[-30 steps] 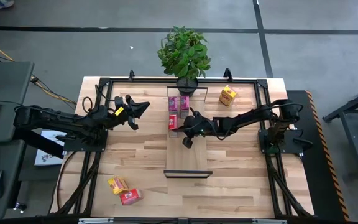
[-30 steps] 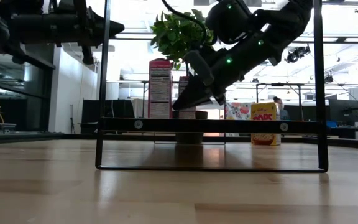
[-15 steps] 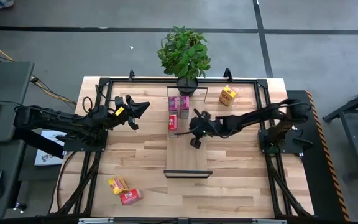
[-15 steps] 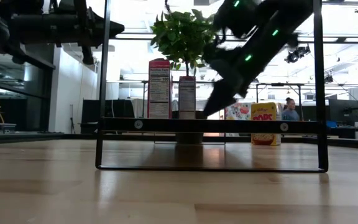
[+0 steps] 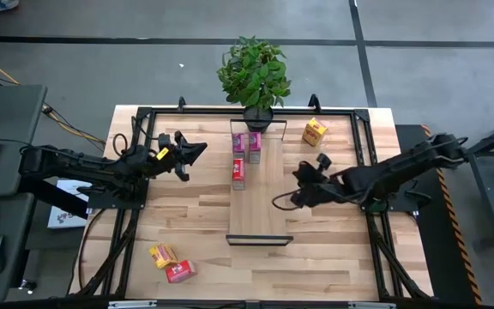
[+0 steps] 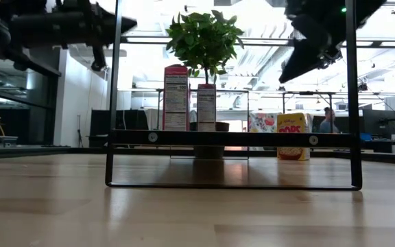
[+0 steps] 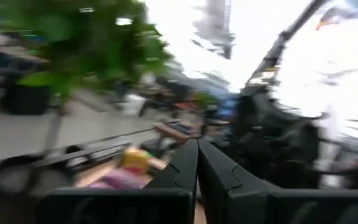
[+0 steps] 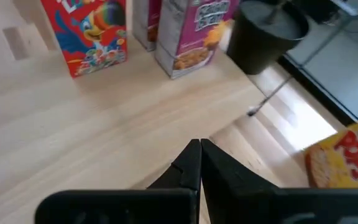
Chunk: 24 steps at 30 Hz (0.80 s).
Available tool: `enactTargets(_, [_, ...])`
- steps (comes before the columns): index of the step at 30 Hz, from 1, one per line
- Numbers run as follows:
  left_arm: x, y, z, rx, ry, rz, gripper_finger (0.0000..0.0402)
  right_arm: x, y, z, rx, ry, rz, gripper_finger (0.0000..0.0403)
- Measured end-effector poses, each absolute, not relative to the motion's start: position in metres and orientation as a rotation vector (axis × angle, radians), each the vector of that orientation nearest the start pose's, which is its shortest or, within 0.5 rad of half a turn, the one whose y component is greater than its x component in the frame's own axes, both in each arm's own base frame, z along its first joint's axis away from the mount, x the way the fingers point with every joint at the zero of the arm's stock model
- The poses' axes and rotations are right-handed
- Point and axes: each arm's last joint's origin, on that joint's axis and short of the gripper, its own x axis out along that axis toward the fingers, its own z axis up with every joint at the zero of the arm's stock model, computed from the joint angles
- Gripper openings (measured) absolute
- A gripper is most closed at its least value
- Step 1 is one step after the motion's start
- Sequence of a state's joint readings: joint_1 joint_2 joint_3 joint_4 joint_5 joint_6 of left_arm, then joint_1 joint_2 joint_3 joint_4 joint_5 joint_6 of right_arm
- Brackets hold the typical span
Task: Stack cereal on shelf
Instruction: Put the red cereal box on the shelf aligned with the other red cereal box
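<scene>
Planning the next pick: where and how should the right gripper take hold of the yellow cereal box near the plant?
The yellow box stands upright, alone on the table beside the shelf. Probably best: the right gripper comes from above and closes across its narrow sides near the top; those flat faces are clear.

Three cereal boxes [image 5: 244,154] upright on the light-wood shelf [image 5: 260,202]; three others loose on the tabletop.

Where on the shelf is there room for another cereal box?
The shelf is bare from the red box down to its near black frame end. The far end is crowded: two pink boxes stand beside the plant pot. The right pincer hangs just off the shelf's right edge.
</scene>
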<state>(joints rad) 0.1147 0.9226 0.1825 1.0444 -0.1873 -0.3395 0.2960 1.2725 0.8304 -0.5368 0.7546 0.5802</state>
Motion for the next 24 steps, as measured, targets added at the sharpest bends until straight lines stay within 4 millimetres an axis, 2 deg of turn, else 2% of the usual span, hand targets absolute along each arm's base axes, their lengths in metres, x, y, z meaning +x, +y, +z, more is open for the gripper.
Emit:
enactTargets(5, [0.177,0.011,0.241,-0.336,-0.384,-0.045,0.0029,0.217,0.055,0.231,0.054,0.662,-0.673,0.0])
enactTargets(12, [0.198,-0.025,0.282,-0.229,-0.27,-0.232,0.0114,0.213,0.055,0.231,0.078,0.655,-0.683,0.0])
enactTargets(19, [0.205,-0.061,0.327,-0.029,-0.087,-0.241,0.0204,0.213,0.055,0.231,0.089,0.653,-0.685,0.0])
enactTargets(24, [0.2,-0.084,0.354,-0.064,0.098,-0.212,0.0246,0.213,0.055,0.231,0.088,0.654,-0.686,0.0])
